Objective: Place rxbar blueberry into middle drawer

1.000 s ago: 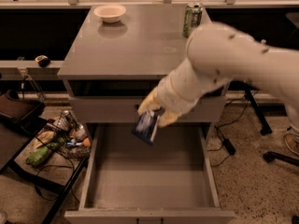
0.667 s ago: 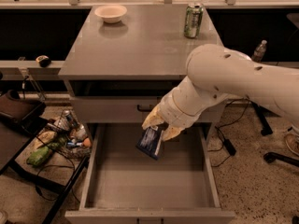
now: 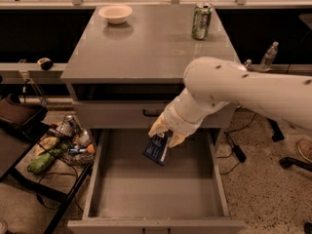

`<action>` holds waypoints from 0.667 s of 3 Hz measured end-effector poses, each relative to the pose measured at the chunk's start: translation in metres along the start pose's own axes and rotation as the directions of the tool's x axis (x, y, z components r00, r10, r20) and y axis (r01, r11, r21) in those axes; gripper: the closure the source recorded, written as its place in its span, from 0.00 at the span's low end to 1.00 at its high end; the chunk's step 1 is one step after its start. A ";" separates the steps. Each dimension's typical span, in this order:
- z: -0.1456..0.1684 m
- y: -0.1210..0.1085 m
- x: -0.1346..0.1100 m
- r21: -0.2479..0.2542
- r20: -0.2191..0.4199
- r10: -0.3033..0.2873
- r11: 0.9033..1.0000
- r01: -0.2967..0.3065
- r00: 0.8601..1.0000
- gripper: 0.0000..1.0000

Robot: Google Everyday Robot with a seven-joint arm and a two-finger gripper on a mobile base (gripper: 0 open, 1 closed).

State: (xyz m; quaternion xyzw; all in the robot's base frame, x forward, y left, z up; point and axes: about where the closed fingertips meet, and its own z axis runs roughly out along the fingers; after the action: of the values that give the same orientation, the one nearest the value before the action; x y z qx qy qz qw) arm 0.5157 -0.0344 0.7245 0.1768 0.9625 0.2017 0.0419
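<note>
Blue-wrapped rxbar blueberry point(image 3: 156, 150) hangs pinched in my tool point(image 3: 166, 136), lower than a second ago, tilted, over the rear floor of the open middle drawer point(image 3: 156, 195).

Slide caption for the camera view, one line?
Two-finger gripper holds the flat dark-blue-wrapped rxbar blueberry above the floor of the open wide grey metal middle drawer.

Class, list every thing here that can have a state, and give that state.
middle drawer: pulled open.
rxbar blueberry: tilted, gripped above the drawer.
pincer: shut on the bar, over the open drawer.
upper drawer: shut.
can: upright on the cabinet top.
bowl: upright, same top.
</note>
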 end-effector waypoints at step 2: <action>0.103 -0.102 -0.092 0.012 0.076 0.118 0.993 -0.120 0.990 1.00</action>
State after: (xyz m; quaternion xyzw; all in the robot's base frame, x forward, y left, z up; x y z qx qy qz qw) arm 0.5845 -0.1162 0.5894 0.2417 0.9496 0.1888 0.0647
